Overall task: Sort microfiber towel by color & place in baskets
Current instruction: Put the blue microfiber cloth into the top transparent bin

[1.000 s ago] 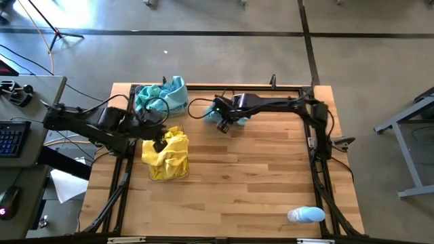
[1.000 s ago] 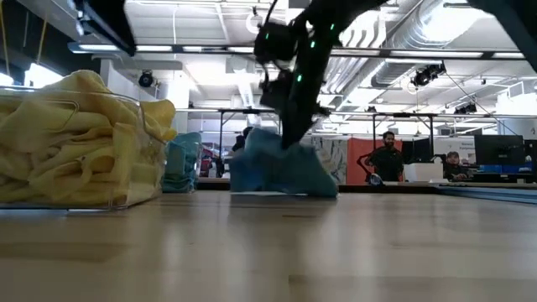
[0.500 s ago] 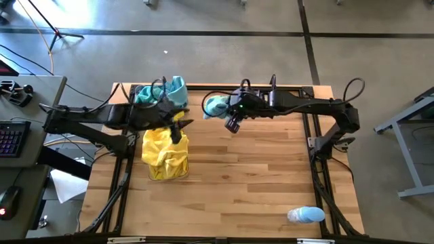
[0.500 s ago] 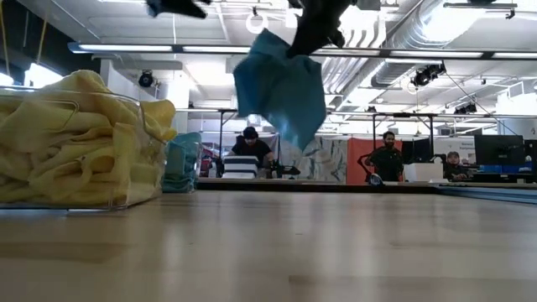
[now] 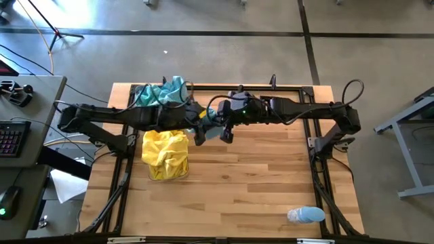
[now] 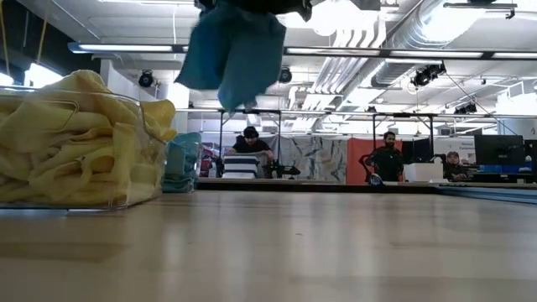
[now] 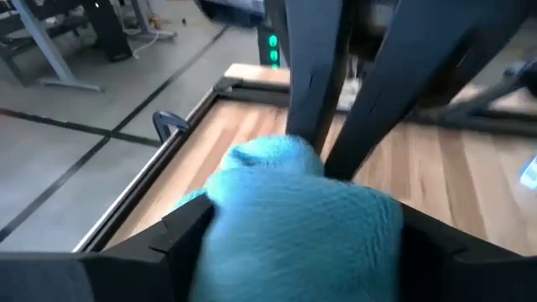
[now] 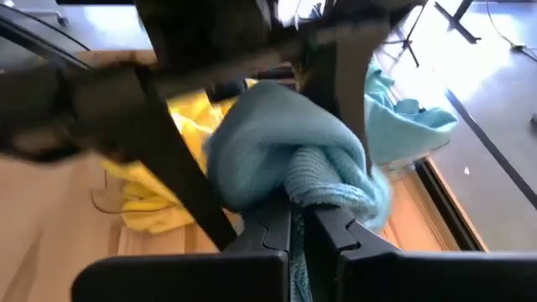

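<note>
One teal microfiber towel (image 5: 212, 120) hangs high over the table between both arms; in the low view it (image 6: 233, 50) is well above the wood. My right gripper (image 8: 298, 220) (image 5: 226, 131) is shut on it. My left gripper (image 7: 306, 231) (image 5: 201, 131) is open, one finger on each side of the towel (image 7: 302, 210). Yellow towels fill the near basket (image 5: 150, 173) (image 6: 126, 159). Teal towels lie in the far basket (image 5: 139, 91). My right gripper pinches a bunched fold of the teal towel (image 8: 323, 189) between its two fingers, coming slanting down from the table's right. The towel is lifted clear and hangs slack below the fingers (image 7: 312, 92). My left gripper surrounds the towel; whether its fingers touch it, I cannot tell.
A small pale-blue-and-white rounded object (image 5: 305, 215) lies at the near right corner. Black frame rails (image 5: 315, 156) run along the table's sides. Bare wood lies in the middle and to the right. People (image 6: 388, 157) sit in the room beyond.
My right gripper has raised the teal towel from the wood near the far edge until it hangs clear, and carried it a little left. My left gripper has risen from over the yellow basket and moved right, toward the towel, and now stands around it.
</note>
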Robot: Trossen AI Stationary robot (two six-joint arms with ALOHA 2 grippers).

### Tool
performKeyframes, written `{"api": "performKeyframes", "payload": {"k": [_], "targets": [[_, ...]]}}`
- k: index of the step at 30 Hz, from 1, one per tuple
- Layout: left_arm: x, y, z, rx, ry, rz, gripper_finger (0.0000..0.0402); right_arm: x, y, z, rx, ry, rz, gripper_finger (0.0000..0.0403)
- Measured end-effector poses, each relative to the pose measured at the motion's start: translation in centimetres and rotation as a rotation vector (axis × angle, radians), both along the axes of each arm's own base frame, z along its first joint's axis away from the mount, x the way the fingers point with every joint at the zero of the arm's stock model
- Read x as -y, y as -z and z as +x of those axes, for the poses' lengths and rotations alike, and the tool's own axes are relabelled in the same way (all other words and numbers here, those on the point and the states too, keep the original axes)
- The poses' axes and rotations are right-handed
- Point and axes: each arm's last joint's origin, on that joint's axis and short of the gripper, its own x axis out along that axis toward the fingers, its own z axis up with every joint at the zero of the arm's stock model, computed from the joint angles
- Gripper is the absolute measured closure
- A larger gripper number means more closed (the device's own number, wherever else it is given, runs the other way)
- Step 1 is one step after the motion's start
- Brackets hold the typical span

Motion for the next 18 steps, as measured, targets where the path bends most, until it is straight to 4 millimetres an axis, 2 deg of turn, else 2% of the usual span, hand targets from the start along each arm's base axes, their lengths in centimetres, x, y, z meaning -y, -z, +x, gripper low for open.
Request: {"api": "performKeyframes", "payload": {"k": [4,8,13,15,18], "targets": [[0.0,0.3,0.5,-0.071,-0.001,0.012,0.0160,0.0,-0.1,0.1,0.014,0.001,0.003,0.0401],[-0.3,-0.2,0.0,-0.152,-0.080,0.046,0.0224,0.1,-0.1,0.0,0.015,0.027,0.024,0.0381],[-1.4,-1.6,-1.0,-0.245,-0.163,0.091,0.0368,0.6,-0.1,0.0,0.016,0.048,0.040,0.0314],[-2.0,-2.2,-1.4,-0.280,-0.187,0.098,0.0388,0.9,0.1,-0.1,0.006,0.063,0.057,0.0283],[-3.5,-3.1,-2.5,-0.374,-0.265,0.145,0.0387,1.4,0.5,-0.5,-0.048,0.090,0.075,0.0238]]}}
